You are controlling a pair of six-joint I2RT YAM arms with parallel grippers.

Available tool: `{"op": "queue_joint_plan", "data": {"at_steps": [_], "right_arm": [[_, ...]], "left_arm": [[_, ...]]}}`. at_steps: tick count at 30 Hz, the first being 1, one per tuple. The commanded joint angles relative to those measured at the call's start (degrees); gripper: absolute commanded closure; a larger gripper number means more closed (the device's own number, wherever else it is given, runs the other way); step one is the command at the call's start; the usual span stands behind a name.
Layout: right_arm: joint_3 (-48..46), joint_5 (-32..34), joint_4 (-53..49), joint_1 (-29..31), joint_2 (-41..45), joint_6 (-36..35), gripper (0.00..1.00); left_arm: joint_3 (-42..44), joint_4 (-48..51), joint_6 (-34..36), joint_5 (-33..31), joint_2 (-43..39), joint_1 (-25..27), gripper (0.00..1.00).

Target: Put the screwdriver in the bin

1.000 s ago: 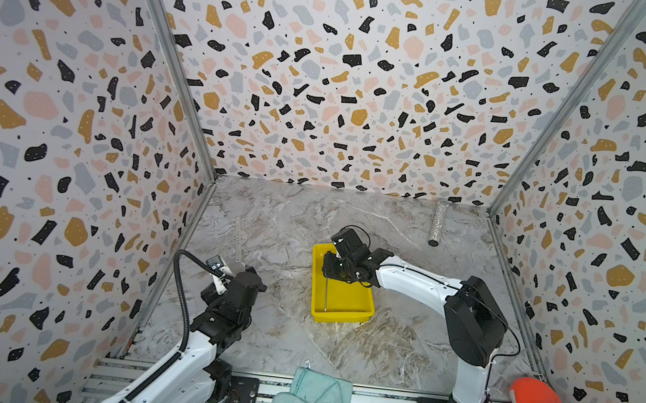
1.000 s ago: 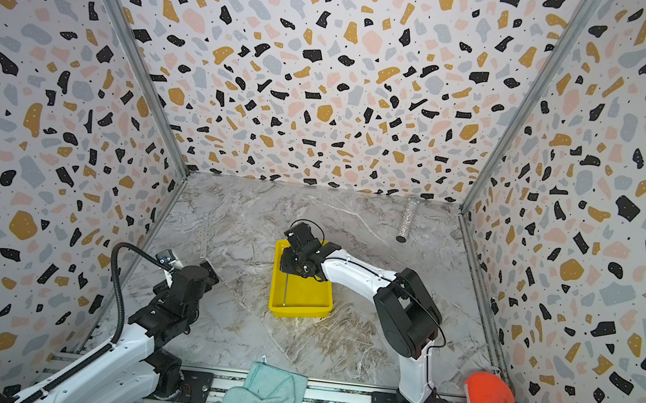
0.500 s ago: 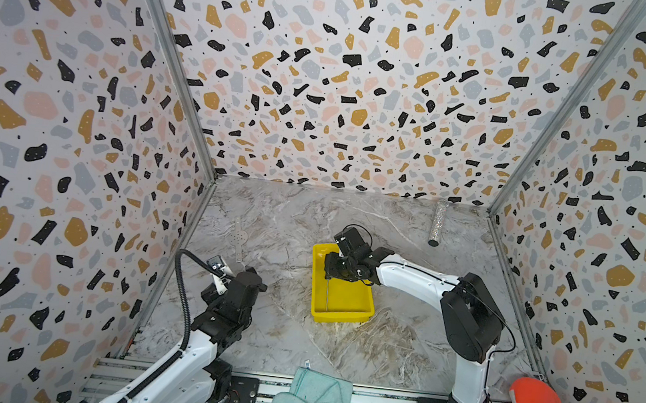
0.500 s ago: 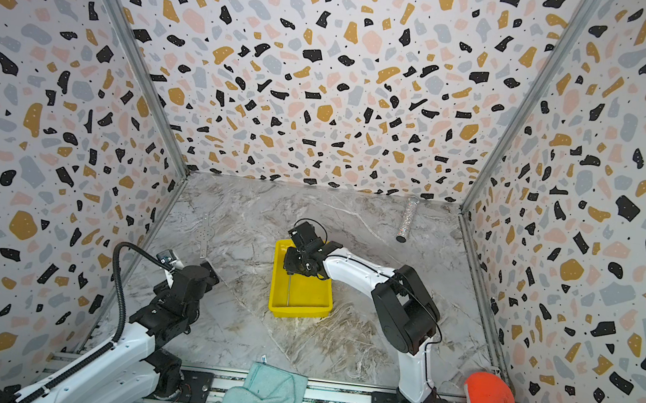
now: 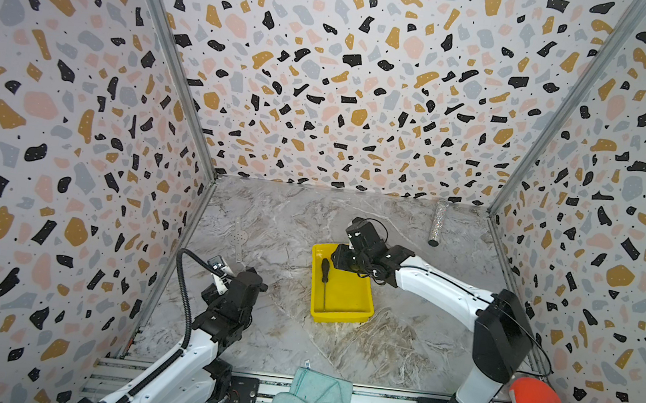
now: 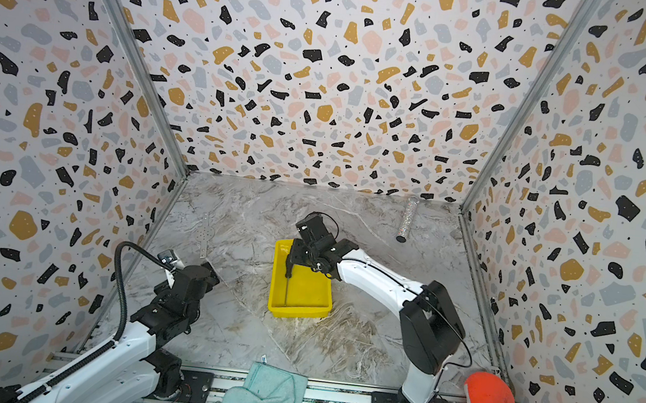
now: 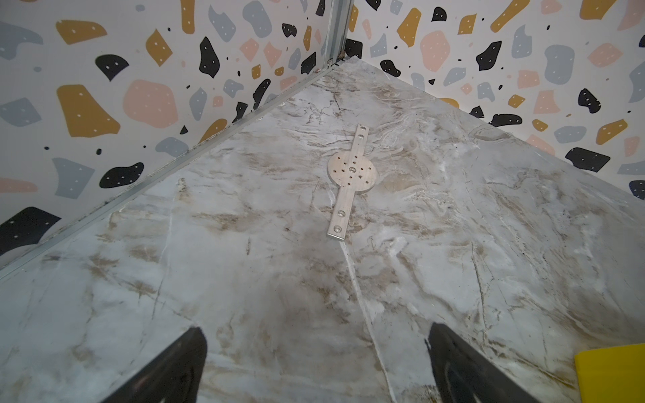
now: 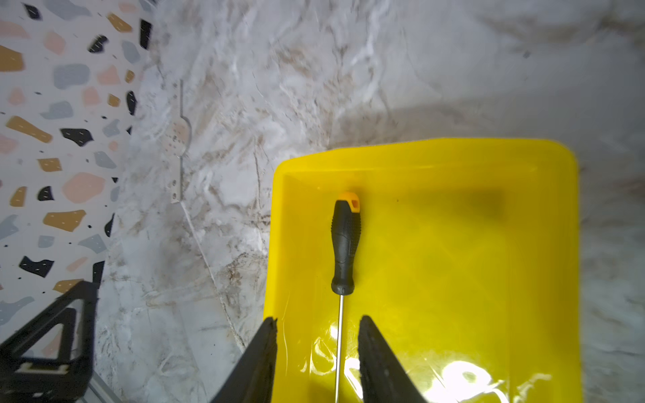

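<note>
R gripper [image 8: 317, 318]: jaws apart clear of the shaft, no pinch. Screwdriver [image 5: 325, 272] lies flat in bin [image 5: 340, 317], mid-frame in a top view, by its left wall. I read step as release done, gripper lifted clear; next: withdraw to the right.
</note>
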State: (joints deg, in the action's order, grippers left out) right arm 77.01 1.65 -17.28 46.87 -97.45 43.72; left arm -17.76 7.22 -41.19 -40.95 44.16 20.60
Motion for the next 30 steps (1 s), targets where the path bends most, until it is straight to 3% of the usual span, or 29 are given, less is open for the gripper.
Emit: {"op": "queue_joint_plan", "data": {"at_steps": [1,7,10,17,20,23,26,30], "right_arm": [[-4.41,7.20,-1.71,-1.28,7.63,-5.43,0.56],[-19.21,14.17,1.74,-6.32,19.56,-17.13,0.48],[-28.04,20.82,3.45,-6.53,24.19,-22.41,0.42],[-35.53,25.42,4.00,-6.53,29.78,-20.03,0.36],[-35.94,30.52,7.68,-6.59,31.67,-22.77,0.35],[-36.86,37.57,16.35,-8.41,33.18,-29.38,0.33],[-40.58,41.34,32.30,-14.32,34.08,-36.47,0.17],[-50.02,33.43,53.11,-24.93,33.48,-41.45,0.14]], "left_arm": [[0.18,-2.23,0.67,0.14,-0.33,-0.21,0.00],[-0.10,-2.74,0.50,1.31,1.59,-0.21,0.00],[-0.71,-1.82,0.22,1.11,2.41,-0.29,0.00],[-0.28,-3.02,0.36,1.11,2.58,-0.23,0.00],[-0.49,-3.35,0.37,1.36,3.35,-0.21,0.00],[-1.04,-2.59,0.50,1.57,4.20,-0.27,0.00],[-1.16,-2.38,0.50,1.40,4.42,-0.23,0.00],[-1.21,-1.87,0.41,1.34,3.76,-0.21,0.00]]}}
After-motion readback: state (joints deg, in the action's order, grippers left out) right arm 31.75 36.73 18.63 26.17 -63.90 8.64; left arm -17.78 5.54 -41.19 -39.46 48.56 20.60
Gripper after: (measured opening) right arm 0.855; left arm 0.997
